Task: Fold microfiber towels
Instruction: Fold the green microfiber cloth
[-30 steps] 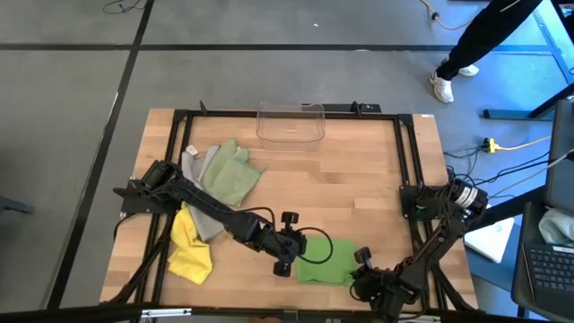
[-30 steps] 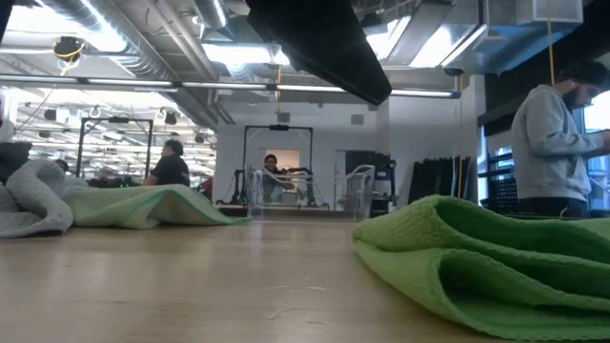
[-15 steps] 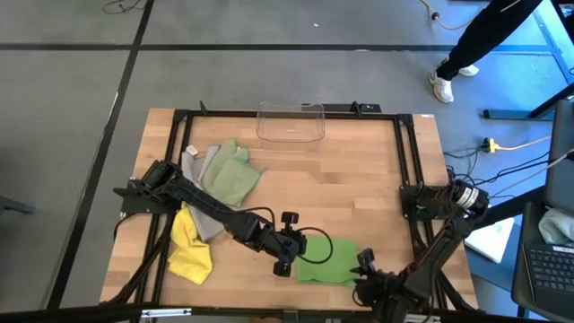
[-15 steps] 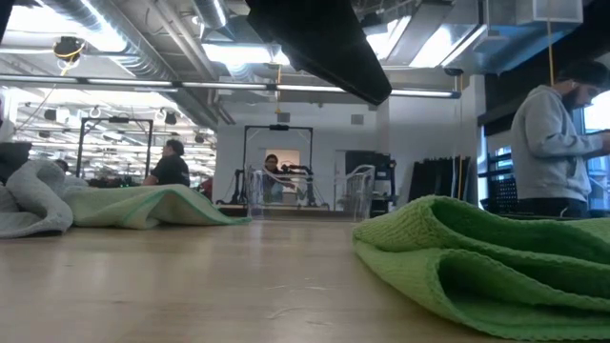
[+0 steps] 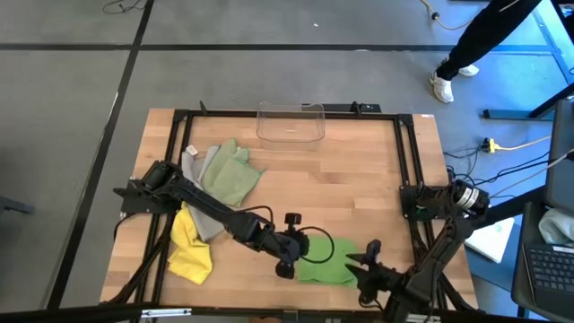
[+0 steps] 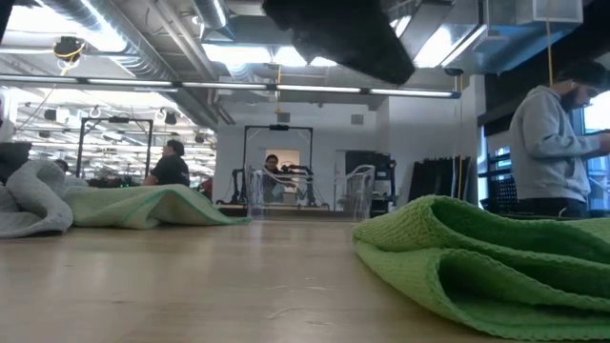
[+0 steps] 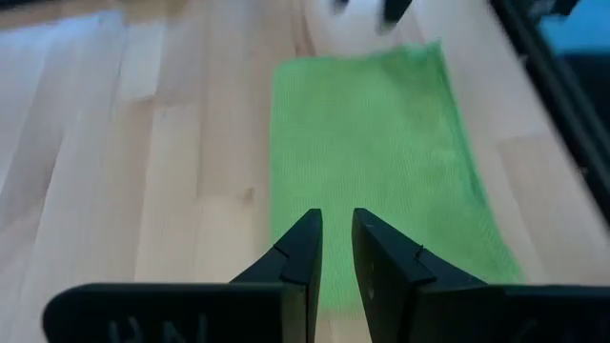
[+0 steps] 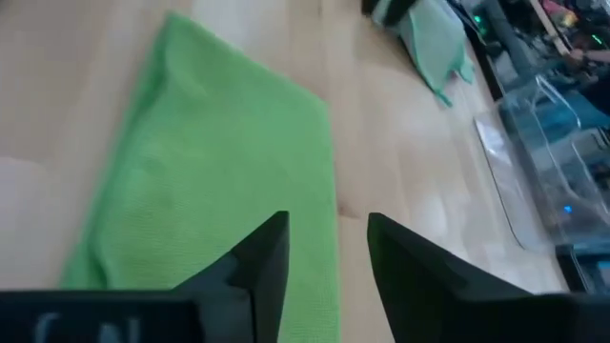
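Hovering: both end effectors over bright green towel (image 5: 327, 264).

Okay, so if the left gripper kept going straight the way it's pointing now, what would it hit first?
Most likely the bright green towel: the left gripper points along it, jaws slightly apart and empty. How high it sits above the cloth is unclear, so it may skim over.

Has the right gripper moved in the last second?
Yes. In the high view the right gripper has pulled up off the bright green towel and shifted slightly toward the table's far edge, fingers open.
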Motion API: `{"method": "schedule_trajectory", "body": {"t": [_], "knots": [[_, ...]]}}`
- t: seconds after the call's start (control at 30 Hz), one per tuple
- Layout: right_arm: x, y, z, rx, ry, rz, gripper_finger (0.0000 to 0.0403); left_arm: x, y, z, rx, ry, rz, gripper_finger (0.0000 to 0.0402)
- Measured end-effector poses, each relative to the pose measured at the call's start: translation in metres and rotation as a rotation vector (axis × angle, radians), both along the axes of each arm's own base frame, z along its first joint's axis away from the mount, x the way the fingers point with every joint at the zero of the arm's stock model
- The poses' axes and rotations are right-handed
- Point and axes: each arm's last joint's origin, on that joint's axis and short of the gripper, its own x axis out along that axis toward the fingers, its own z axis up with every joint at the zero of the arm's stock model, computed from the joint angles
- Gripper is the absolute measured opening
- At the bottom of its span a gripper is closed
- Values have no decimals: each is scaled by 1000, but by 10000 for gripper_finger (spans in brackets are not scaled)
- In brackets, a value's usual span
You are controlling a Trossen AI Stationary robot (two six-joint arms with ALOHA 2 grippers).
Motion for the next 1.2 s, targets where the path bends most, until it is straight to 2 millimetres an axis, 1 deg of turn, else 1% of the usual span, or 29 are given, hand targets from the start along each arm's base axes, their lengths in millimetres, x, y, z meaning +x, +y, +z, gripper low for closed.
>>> {"method": "schedule_trajectory", "body": {"t": [0.07, 0.13, 0.23, 0.3, 0.33, 0.43, 0.53, 0.7, 0.77, 0.87, 1.03, 1.2], "knots": [[2, -8, -8, 0, -7, -29, 138, 6, -3, -8, 7, -22, -21, 55], [3, -13, -14, -10, -25, -41, 130, 15, -8, -19, -27, -65, -68, 55], [7, -18, -20, 21, -42, -68, 115, 22, -13, -42, -42, -33, -149, 55], [8, -22, -24, 61, -23, -96, 104, 22, -14, -56, -41, 8, -152, 55], [8, -23, -26, 86, -13, -109, 98, 22, -14, -60, -43, 23, -149, 55], [7, -26, -32, 134, 5, -141, 77, 22, -16, -61, -59, 22, -141, 55], [5, -27, -36, 169, 8, -154, 51, 21, -18, -61, -88, 30, -174, 55], [4, -32, -51, 250, 44, -159, 8, 20, -22, -61, -111, 34, -178, 55], [3, -34, -56, 275, 42, -155, 6, 21, -22, -63, -114, 34, -172, 55], [1, -36, -61, 300, 30, -153, 6, 21, -22, -72, -105, 56, -166, 55], [1, -38, -66, 331, 25, -154, 4, 24, -21, -95, -113, 104, -149, 55], [0, -41, -68, 330, 34, -164, 4, 24, -23, -97, -166, 121, -176, 55]]}}
